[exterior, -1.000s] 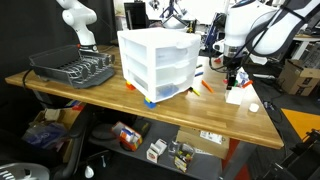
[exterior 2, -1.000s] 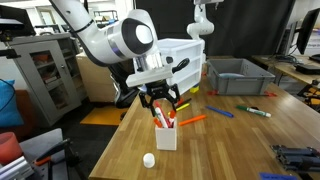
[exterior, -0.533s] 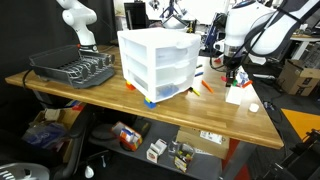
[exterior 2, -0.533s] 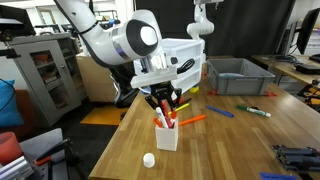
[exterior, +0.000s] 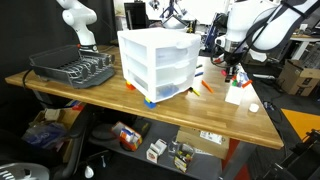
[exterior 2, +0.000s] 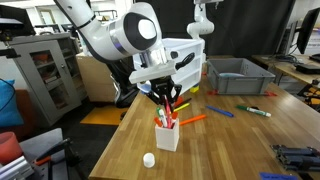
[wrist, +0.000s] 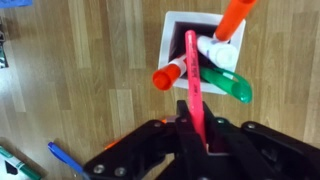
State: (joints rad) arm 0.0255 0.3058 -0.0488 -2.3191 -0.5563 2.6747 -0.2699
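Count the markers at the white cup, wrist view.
5: orange marker upper right, white marker below it, red-orange marker leaning left, green marker right, red marker in the jaws; others may be hidden.

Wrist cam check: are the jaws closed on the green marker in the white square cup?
No, the gripper is shut on the slim red marker, while the green marker sits untouched in the white square cup.

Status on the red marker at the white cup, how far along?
Done: the jaws are shut on the red marker, gripping its upper end. In hand: its lower end sits at the mouth of the cup, so it is not clear of the cup. Left: probably carrying it fully out or in. The orange marker and green marker also stand in the cup.
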